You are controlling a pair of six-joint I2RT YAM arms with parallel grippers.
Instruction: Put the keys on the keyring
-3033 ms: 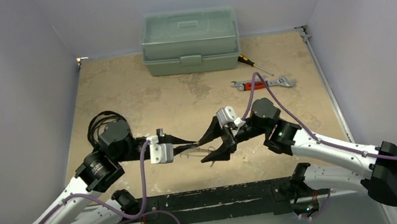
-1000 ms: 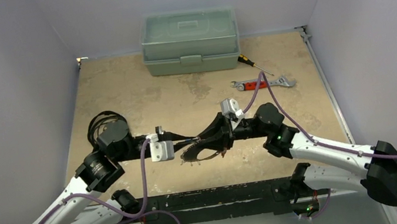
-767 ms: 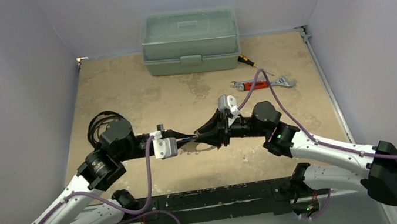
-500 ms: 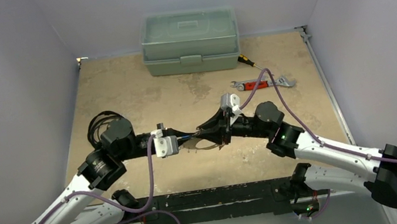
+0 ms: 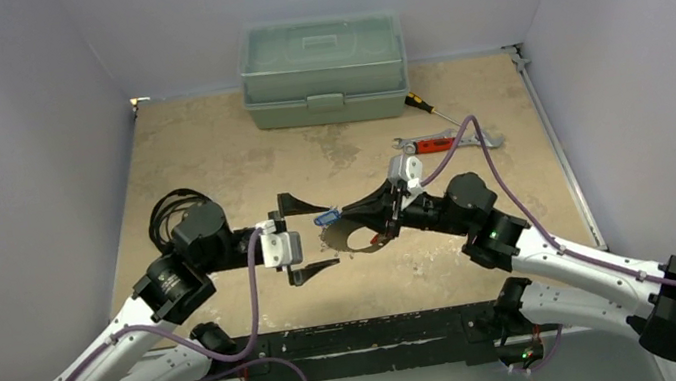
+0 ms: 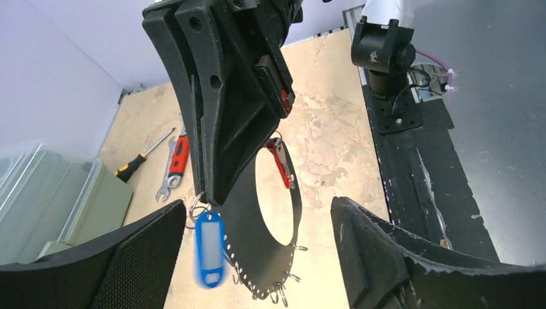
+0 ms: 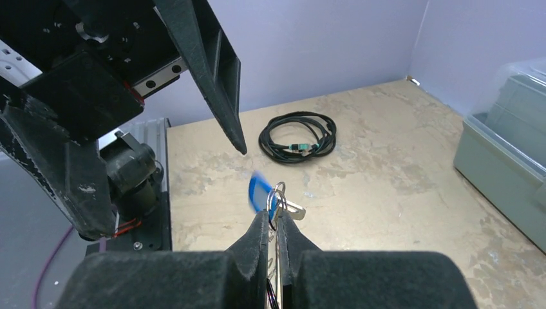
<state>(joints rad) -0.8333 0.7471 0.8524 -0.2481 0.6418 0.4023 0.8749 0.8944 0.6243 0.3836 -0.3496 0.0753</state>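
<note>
My right gripper [image 7: 273, 222] is clenched on the keyring [image 6: 300, 215], a blue-tagged key [image 6: 209, 257] dangling (blurred) beside it; my left gripper [image 5: 329, 235] gapes wide, holding nothing.

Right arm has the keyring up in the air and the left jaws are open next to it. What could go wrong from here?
The right gripper has its jaws on only thin wire of the keyring; it could slip out. The blue-tagged key is blurred, probably swinging, which may tug it loose. The left gripper, jaws open, flanks the loop and could snag it.
</note>
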